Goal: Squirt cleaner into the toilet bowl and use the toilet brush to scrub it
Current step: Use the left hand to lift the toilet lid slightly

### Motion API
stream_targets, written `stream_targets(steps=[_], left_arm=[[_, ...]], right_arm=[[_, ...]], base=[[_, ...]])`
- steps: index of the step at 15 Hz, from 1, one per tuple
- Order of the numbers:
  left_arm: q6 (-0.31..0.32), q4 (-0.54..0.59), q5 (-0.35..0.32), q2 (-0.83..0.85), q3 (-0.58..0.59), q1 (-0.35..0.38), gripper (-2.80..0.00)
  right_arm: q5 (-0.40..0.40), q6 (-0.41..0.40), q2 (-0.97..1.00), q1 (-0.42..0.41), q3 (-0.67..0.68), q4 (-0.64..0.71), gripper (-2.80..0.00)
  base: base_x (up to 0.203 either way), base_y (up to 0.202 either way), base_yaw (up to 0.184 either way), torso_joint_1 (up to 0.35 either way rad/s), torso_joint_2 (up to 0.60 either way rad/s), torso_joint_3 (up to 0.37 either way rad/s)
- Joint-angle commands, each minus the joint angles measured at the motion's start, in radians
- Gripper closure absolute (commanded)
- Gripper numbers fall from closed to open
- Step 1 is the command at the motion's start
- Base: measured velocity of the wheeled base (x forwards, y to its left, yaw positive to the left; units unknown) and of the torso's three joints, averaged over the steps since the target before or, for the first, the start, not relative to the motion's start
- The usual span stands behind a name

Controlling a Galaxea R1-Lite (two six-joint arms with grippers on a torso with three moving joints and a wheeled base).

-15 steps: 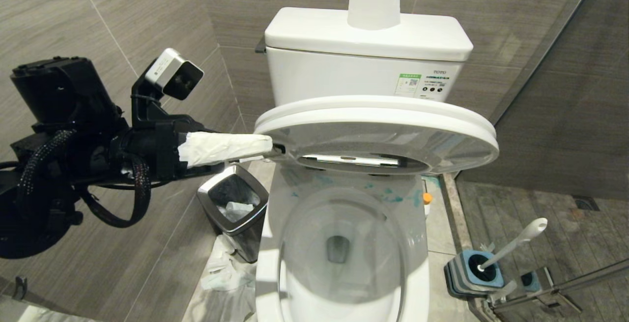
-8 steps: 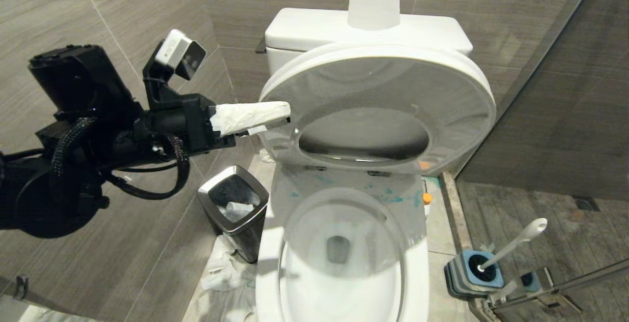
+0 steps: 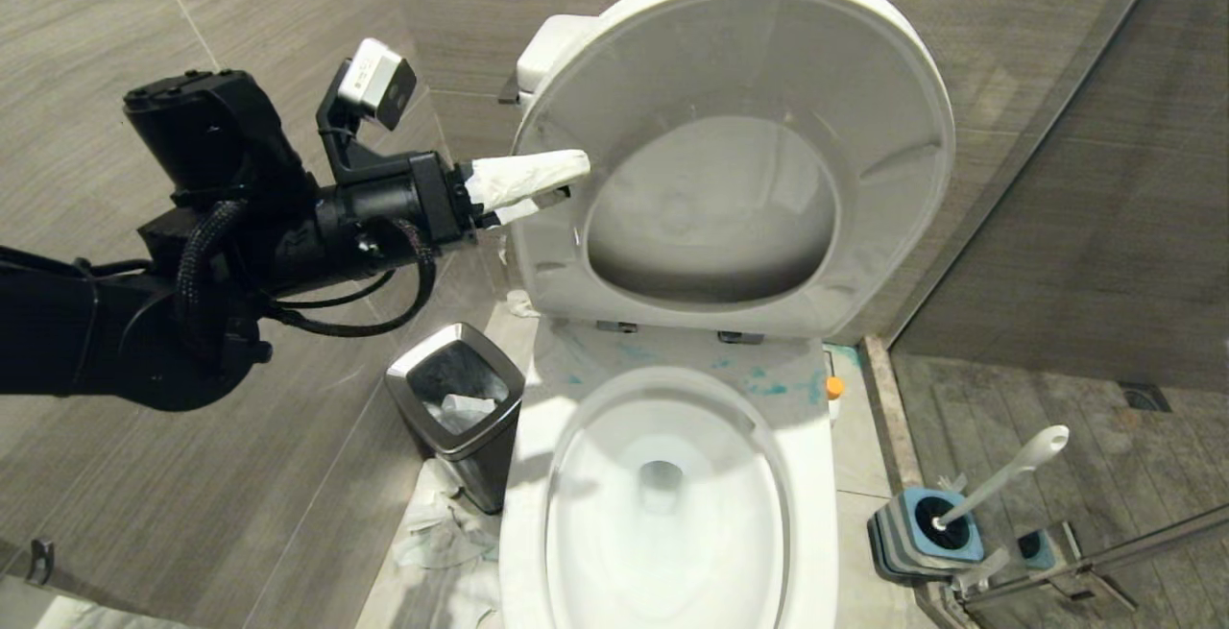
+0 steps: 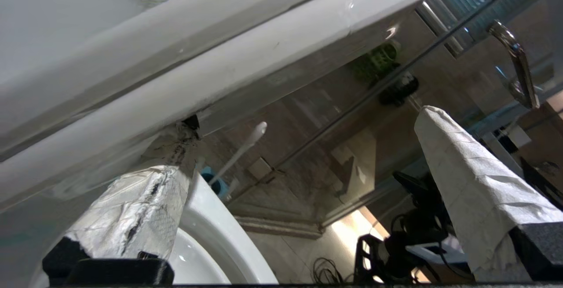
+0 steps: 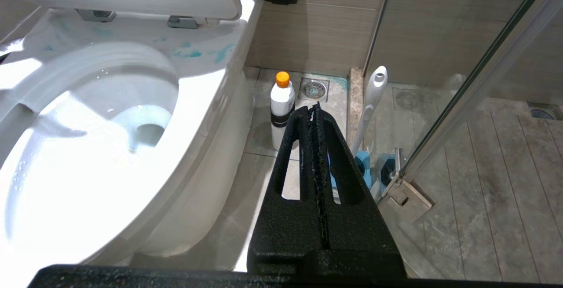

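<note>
My left pincer (image 3: 547, 189), spread wide and gripping nothing, has pushed the seat (image 3: 739, 139) from partly raised to nearly upright, at twelve o'clock above the toilet bowl (image 3: 662, 504).

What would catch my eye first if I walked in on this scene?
Probably the big white seat and lid, tipped up over the open toilet bowl, with the left end effector, its fingers wrapped in white paper, at their left edge. Next, the toilet brush in its blue holder, on the floor to the right.
</note>
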Motion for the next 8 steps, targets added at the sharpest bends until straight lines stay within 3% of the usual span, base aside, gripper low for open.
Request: stream_targets(steps=[1, 4, 8], left_arm=[[-0.001, -0.004, 0.045, 0.033, -0.034, -0.005, -2.80], [0.019, -0.003, 0.088, 0.059, -0.067, -0.006, -2.80], [0.033, -0.002, 0.194, 0.095, -0.120, -0.012, -2.80]], right_arm=[[0.001, 0.000, 0.000, 0.000, 0.025, 0.000, 0.00], [0.000, 0.000, 0.000, 0.000, 0.025, -0.002, 0.00], [0.000, 0.000, 0.000, 0.000, 0.025, 0.000, 0.00]], base=[[0.000, 0.000, 0.000, 0.000, 0.00, 0.000], [0.000, 0.000, 0.000, 0.000, 0.00, 0.000], [0.000, 0.000, 0.000, 0.000, 0.00, 0.000]])
